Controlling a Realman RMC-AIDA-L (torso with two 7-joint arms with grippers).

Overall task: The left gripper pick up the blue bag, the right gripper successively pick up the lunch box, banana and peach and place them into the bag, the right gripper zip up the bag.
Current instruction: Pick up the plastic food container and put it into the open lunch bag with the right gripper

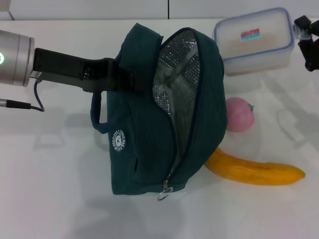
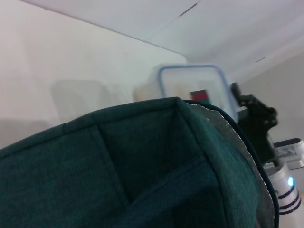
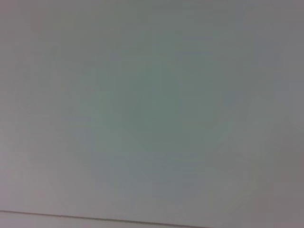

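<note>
At right edge, right gripper (image 1: 307, 37) cropped, banana (image 1: 256, 172) half-hidden

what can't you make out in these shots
- Left tool: head view, its tips are buried in the blue bag fabric, so the grip is unclear.
- Right tool: head view, cut off by the frame edge beside the lunch box.
- Right wrist view: only blank pale surface.
- Banana: one end hidden behind the bag.

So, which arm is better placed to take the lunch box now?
The right. The right gripper is beside the lunch box, while the left gripper is occupied holding the blue bag open.
</note>
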